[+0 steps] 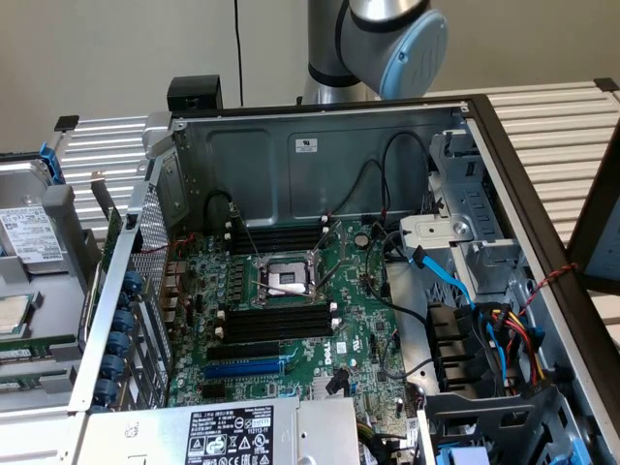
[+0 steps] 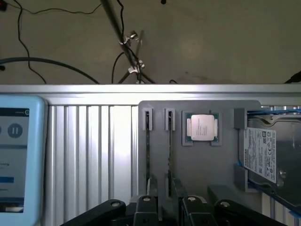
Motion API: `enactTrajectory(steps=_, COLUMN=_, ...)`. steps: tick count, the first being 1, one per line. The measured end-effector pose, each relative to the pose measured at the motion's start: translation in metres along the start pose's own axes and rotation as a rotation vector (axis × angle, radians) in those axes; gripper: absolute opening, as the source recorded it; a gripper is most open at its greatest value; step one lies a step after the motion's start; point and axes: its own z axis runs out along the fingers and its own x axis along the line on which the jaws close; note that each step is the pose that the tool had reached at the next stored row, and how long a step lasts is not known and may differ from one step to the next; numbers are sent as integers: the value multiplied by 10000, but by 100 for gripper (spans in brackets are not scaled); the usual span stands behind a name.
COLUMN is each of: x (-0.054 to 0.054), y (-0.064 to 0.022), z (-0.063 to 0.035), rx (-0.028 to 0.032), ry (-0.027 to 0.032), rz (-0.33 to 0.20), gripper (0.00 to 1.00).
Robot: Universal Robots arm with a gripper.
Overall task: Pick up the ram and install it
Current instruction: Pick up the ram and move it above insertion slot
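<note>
Claw (image 2: 164, 197) is well above the ram (image 2: 169, 146), which stands on edge in the gray tray (image 2: 207, 165). Can't tell if it's open or closed.

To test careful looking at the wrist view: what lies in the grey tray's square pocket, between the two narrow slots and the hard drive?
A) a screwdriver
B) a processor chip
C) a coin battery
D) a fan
B: a square, silver-lidded processor chip sits in that pocket of the grey tray, beside the hard drive.
</note>
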Motion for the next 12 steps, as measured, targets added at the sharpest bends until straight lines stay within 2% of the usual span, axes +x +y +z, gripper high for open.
enactTrajectory(steps=12, x=157, y=-8, z=220, rx=-13, ry=1, rz=0, gripper=27)
